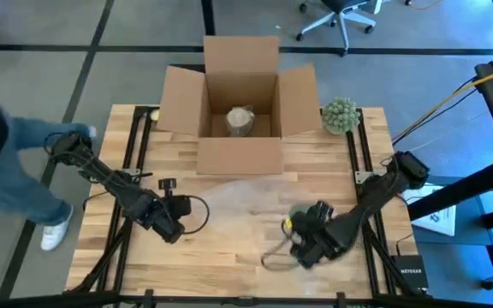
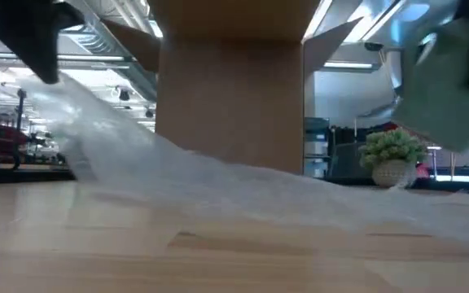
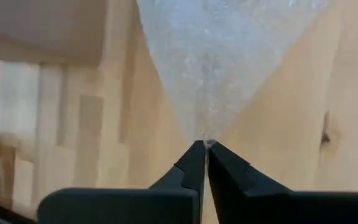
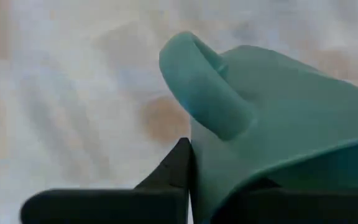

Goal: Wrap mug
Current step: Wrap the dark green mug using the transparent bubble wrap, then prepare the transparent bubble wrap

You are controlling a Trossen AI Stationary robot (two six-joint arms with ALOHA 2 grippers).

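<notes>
A clear bubble-wrap sheet (image 1: 255, 198) lies on the wooden table in front of the box. Its left corner is lifted by my left gripper (image 3: 205, 149), which is shut on it and also shows at the low view's upper left (image 2: 31, 41). From there the sheet slopes down to the table (image 2: 243, 191). My right gripper (image 1: 305, 238) stands near the table's front right, shut on a teal mug (image 4: 278, 118). The mug hangs above the sheet's right part (image 2: 454, 81), its handle (image 4: 204, 87) pointing away from the wrist. My left gripper pinches one corner of the bubble wrap (image 3: 207, 134) between its fingertips. That corner is lifted clear and the sheet fans out from it, drawn fairly taut, with its far part on the table. My right gripper holds the mug by its wall close to the handle (image 4: 197, 155). One finger (image 4: 180, 163) lies outside the wall and the other seems to be inside the rim. The mug is tilted on its side, clear of the table.
An open cardboard box (image 1: 240, 103) at the table's far middle holds a wrapped item (image 1: 240, 120). A small potted plant (image 1: 339, 115) stands to its right. A person in jeans (image 1: 15, 162) stands off the table's left edge. Cables (image 1: 276, 257) lie near the front.
</notes>
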